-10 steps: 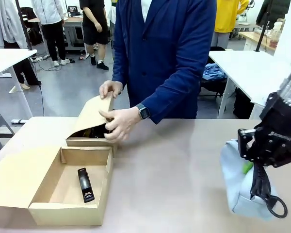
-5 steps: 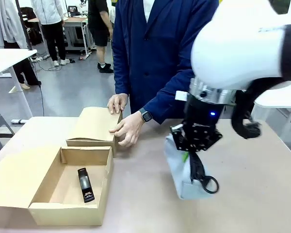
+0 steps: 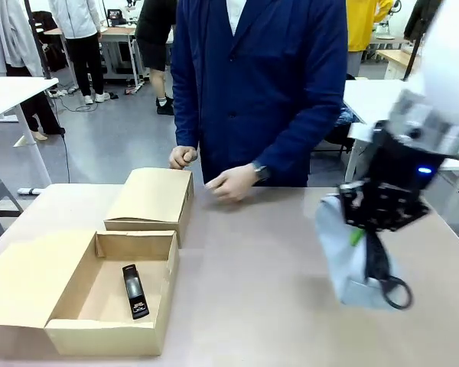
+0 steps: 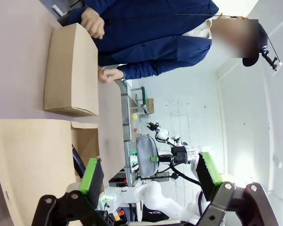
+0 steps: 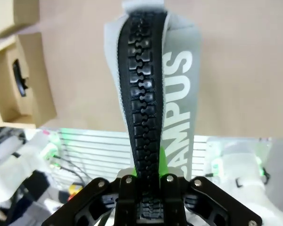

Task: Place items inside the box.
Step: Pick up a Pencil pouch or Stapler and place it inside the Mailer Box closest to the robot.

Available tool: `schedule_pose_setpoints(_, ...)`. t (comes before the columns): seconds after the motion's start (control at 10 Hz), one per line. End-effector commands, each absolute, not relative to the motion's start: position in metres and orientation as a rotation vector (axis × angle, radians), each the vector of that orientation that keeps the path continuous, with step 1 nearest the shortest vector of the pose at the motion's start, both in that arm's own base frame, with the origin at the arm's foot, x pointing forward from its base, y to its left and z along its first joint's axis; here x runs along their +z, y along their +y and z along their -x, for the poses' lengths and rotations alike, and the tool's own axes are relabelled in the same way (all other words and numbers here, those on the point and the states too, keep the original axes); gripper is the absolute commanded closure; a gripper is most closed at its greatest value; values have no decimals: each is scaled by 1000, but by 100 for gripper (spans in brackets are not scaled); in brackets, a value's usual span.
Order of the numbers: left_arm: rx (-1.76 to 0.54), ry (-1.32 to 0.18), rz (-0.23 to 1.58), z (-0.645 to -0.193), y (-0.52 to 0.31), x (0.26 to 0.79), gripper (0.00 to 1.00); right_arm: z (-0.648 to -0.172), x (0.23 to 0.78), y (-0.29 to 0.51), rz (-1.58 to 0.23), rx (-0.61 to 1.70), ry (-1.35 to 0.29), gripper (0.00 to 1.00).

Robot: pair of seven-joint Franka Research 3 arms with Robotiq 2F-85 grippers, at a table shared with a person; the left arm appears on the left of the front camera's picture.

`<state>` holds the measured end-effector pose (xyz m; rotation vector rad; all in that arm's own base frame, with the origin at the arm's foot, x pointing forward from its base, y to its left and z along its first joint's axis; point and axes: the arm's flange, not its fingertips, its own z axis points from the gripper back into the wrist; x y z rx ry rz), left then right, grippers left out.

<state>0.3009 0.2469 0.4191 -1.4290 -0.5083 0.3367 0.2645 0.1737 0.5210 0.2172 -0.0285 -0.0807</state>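
The grey-blue zip pouch (image 3: 336,248) hangs at the right of the frame over the table (image 3: 252,306), and you can see your right gripper (image 3: 361,238) pinched tight on its black zipper edge. The open box (image 3: 111,334) sits lower left, well apart from it, with a black stapler (image 3: 135,290) lying inside. Your left gripper (image 4: 150,162) is spread wide and holds nothing.

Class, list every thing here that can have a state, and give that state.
near box: open
far box: closed
black stapler: lying in the near box
grey-blue zip pouch: zipped shut, held
right gripper: shut on the pouch
left gripper: open, empty
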Motion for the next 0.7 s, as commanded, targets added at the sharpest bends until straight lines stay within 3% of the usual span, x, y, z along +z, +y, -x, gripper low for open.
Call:
schedule_pose_setpoints(0.0,313,-516,1431,-301,246,419,0,-240,520,158,-218,-116,-57,89)
schedule_pose_setpoints(0.4,313,-516,1431,-301,246,419,0,-258,516,174,-209,-33,-7,89)
schedule_pose_setpoints(0.5,313,-516,1431,-301,246,419,0,-261,514,181,-183,-18,10,100)
schedule_pose_setpoints(0.6,313,-516,1431,-301,246,419,0,-267,513,191,-166,24,2,100)
